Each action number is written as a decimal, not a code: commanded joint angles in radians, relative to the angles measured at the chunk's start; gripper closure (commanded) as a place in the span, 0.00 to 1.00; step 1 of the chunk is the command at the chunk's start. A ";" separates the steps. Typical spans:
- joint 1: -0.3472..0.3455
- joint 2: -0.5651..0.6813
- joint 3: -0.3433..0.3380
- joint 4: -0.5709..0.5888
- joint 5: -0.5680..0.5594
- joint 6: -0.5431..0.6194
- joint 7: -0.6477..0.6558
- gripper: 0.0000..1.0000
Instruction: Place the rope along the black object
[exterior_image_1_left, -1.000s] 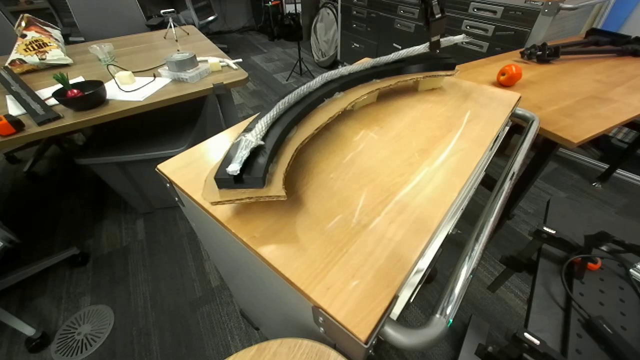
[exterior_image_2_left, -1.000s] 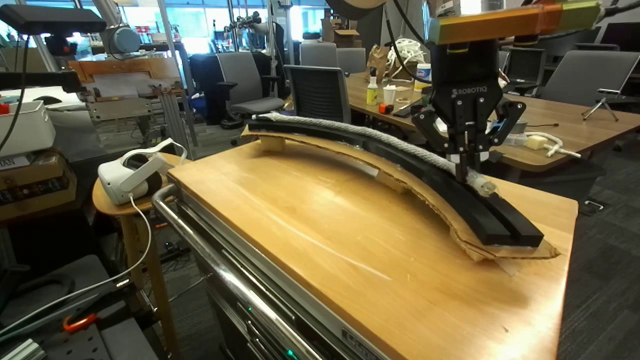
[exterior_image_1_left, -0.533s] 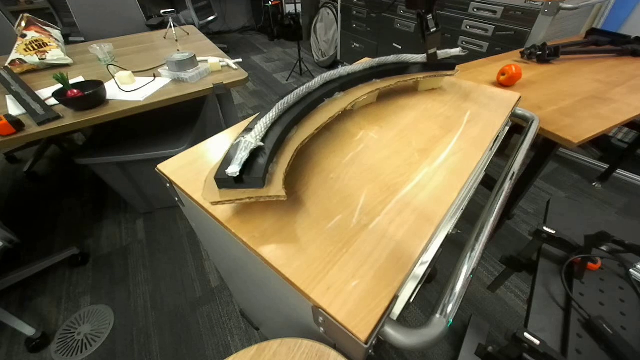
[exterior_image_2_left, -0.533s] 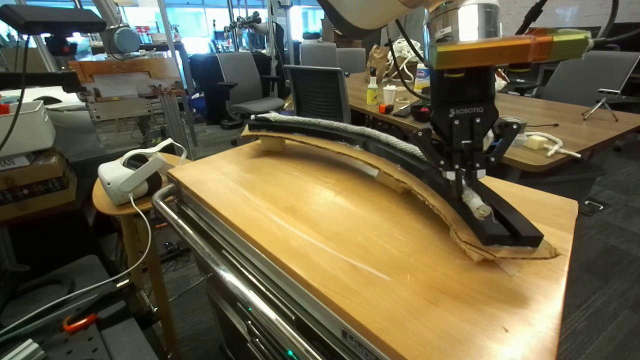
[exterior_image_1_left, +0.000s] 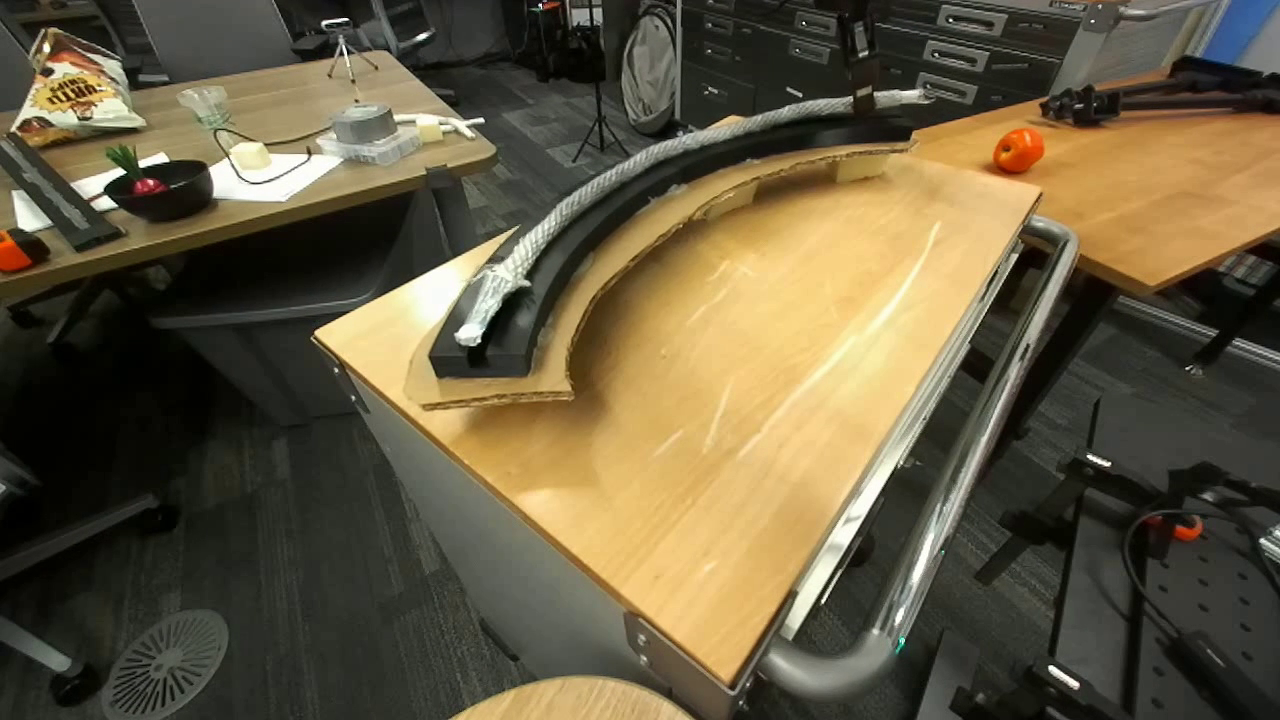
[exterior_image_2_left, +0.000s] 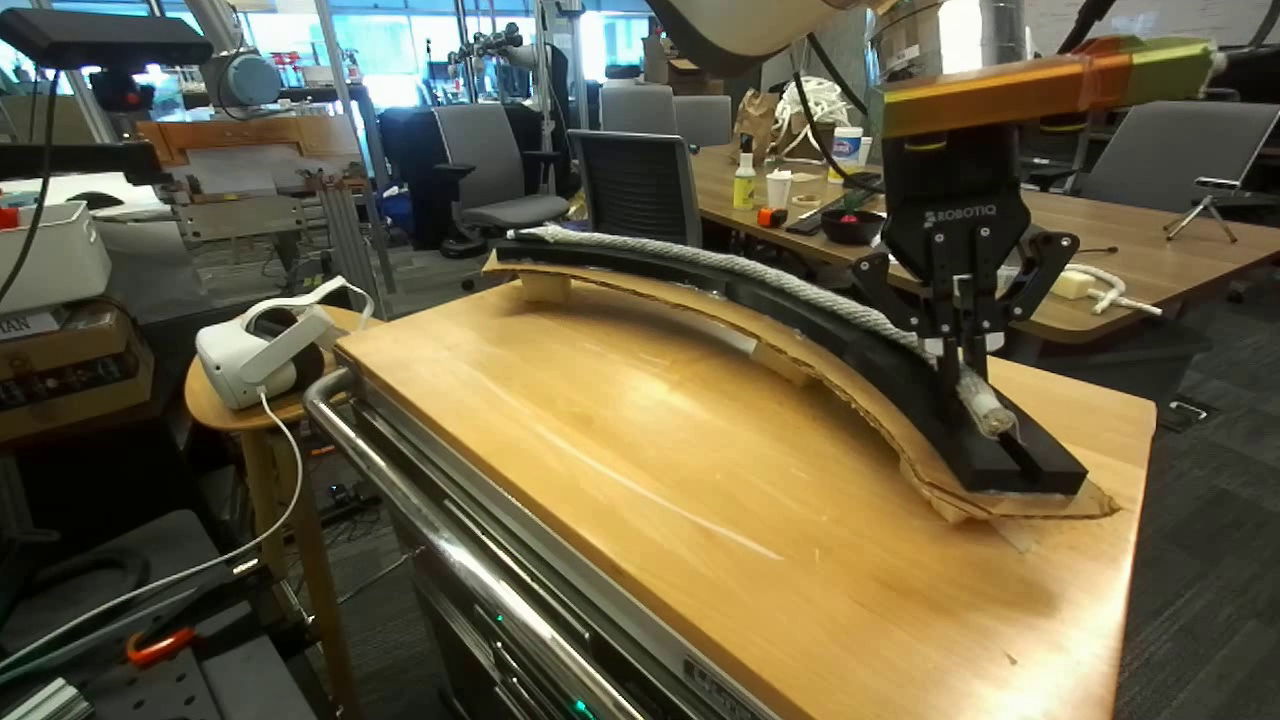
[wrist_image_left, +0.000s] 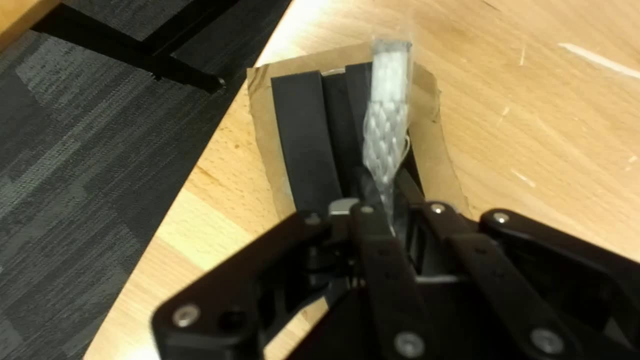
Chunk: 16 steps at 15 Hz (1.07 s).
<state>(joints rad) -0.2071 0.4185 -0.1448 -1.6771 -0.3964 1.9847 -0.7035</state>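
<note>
The hand points downward (fingers close together).

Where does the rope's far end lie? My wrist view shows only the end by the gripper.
Observer: In an exterior view, the rope has its far end over the black object, close to where that stops.
Operator: And the stretch between the two ends?
Observer: It follows the black object's curve, in both exterior views.
Operator: Is the cardboard flat on the tabletop?
Observer: No, in an exterior view pale blocks prop it up, leaving a gap underneath.
</note>
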 joint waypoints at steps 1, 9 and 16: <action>0.000 0.003 -0.009 0.012 -0.043 0.017 0.024 0.88; -0.006 0.009 -0.014 0.015 -0.075 0.015 0.043 0.28; -0.018 -0.067 0.006 -0.050 -0.042 0.016 -0.008 0.01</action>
<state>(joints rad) -0.2150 0.4217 -0.1600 -1.6792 -0.4568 1.9920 -0.6593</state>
